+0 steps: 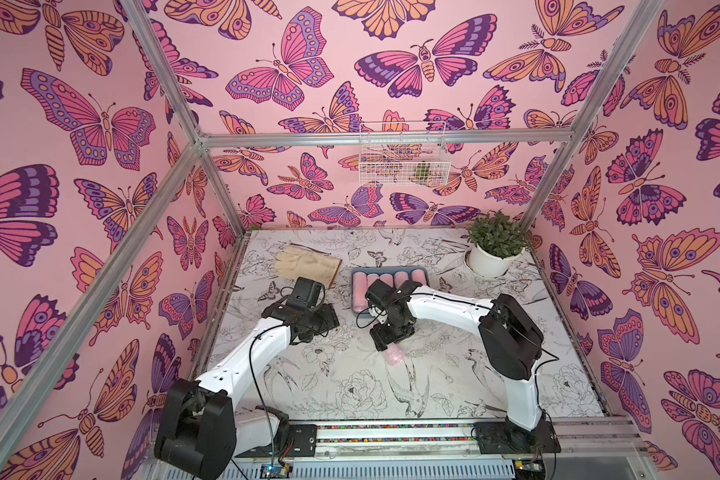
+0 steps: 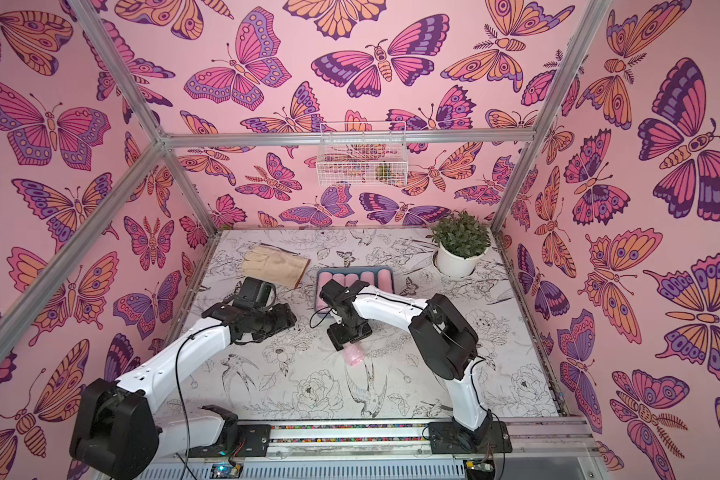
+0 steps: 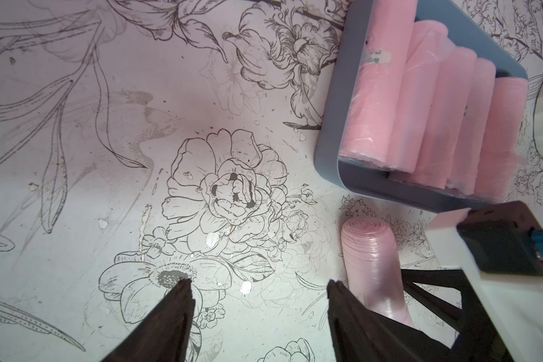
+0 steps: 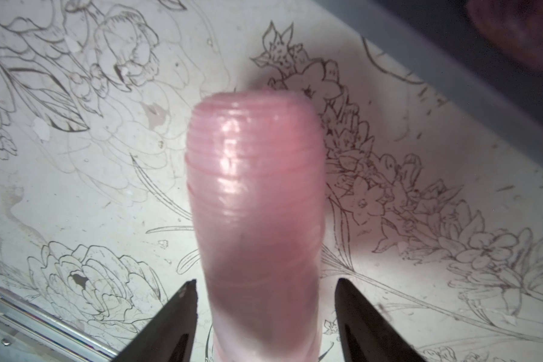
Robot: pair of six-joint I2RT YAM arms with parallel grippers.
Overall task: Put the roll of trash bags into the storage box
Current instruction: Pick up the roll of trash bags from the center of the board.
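The loose roll of trash bags (image 1: 395, 355) (image 2: 355, 355) is pink and lies on the floral table, in front of the storage box. My right gripper (image 1: 391, 334) (image 4: 266, 282) stands open over the near end of the roll (image 4: 254, 175), one finger on each side, with a narrow gap showing at both. The storage box (image 1: 389, 270) (image 3: 329, 125) is a shallow blue-grey tray holding several pink rolls (image 1: 402, 278) side by side. My left gripper (image 1: 327, 318) (image 3: 258, 282) hangs open over bare table to the left of the roll (image 3: 370, 260), nothing between its fingers.
A tan work glove (image 1: 306, 264) lies at the back left. A potted plant (image 1: 495, 245) stands at the back right corner. A white wire basket (image 1: 402, 160) hangs on the back wall. Metal frame posts and a front rail (image 1: 391, 432) bound the table.
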